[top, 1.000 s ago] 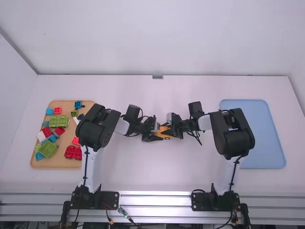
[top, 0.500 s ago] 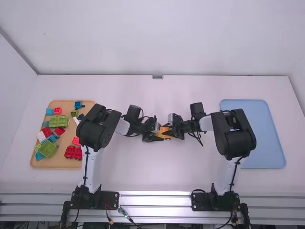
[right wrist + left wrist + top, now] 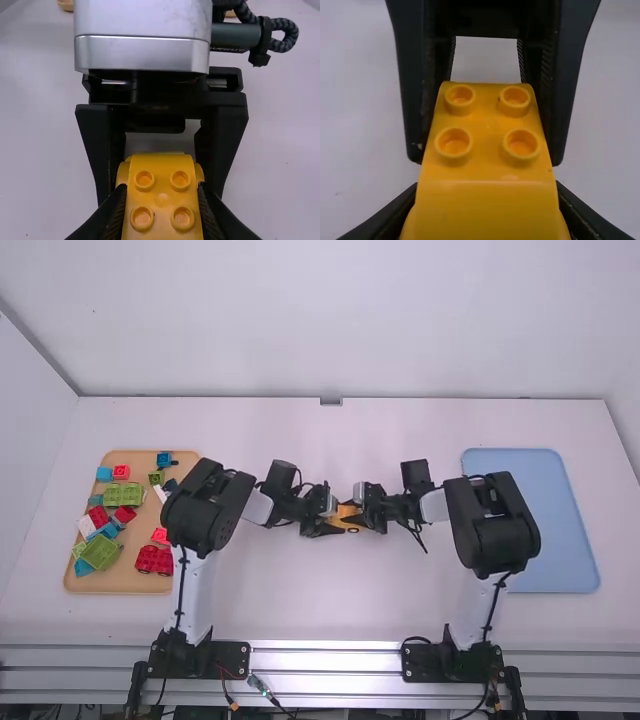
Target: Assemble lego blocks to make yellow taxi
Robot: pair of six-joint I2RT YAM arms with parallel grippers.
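Near the table's middle, my left gripper (image 3: 324, 526) and my right gripper (image 3: 366, 519) face each other over a yellow car body (image 3: 342, 521). In the left wrist view the yellow body (image 3: 487, 135) has four studs and a sloped face; my left gripper (image 3: 487, 215) holds its near end, and the right gripper's fingers flank its far end. In the right wrist view, my right gripper (image 3: 162, 207) is shut on the yellow body (image 3: 162, 200), studs showing, with the left gripper's fingers on both sides beyond. Much of the body's sides is hidden by fingers.
At the left, a wooden tray (image 3: 120, 586) holds several red, green, blue and white blocks, with a red piece (image 3: 153, 560) near its right edge, close to the left arm. A light blue tray (image 3: 560, 530) lies at the right, partly behind the right arm.
The right arm's wrist and elbow have shifted slightly to the right and toward the camera. The left arm has stayed nearly still, and both grippers keep hold of the yellow body.
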